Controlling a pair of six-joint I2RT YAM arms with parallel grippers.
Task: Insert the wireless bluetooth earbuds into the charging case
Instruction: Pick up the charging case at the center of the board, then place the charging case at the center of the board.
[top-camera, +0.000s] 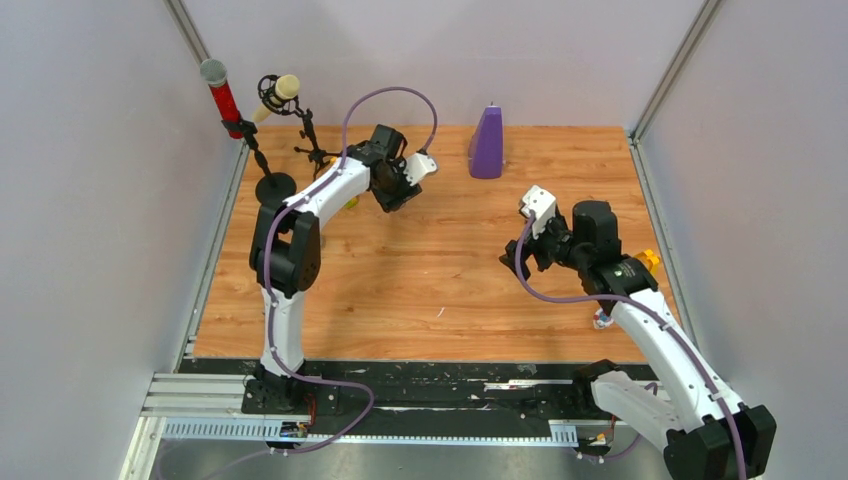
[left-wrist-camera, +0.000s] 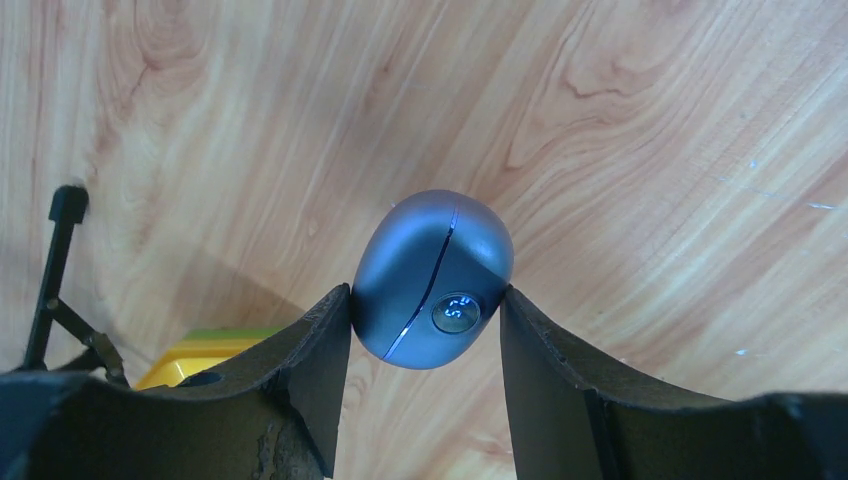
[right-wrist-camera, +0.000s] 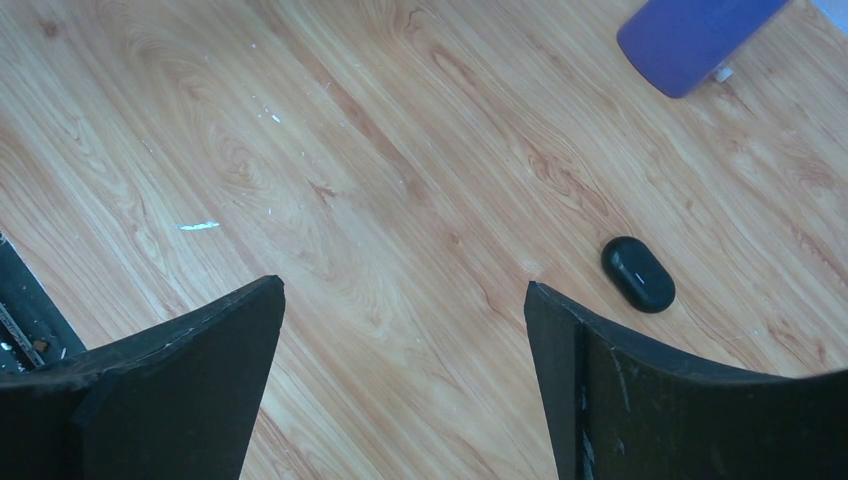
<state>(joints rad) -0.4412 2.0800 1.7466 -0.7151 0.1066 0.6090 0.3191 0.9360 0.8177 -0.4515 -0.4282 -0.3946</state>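
Observation:
My left gripper (left-wrist-camera: 425, 292) is shut on a blue-grey oval charging case (left-wrist-camera: 420, 260) and holds it above the wooden table (left-wrist-camera: 650, 150). The case's lid is closed and a small round display on it is lit. In the top view this gripper (top-camera: 395, 195) is at the back left. My right gripper (right-wrist-camera: 402, 285) is open and empty above bare wood; in the top view it (top-camera: 512, 258) is right of centre. A black oval case (right-wrist-camera: 638, 273), closed, lies on the table ahead of the right finger. No earbuds show in any view.
A purple wedge-shaped object (top-camera: 487, 143) stands at the back centre and shows in the right wrist view (right-wrist-camera: 695, 35). Two microphones on stands (top-camera: 222, 95) (top-camera: 280, 92) are at the back left. A yellow object (left-wrist-camera: 195, 355) lies under the left gripper. Grey walls enclose the table.

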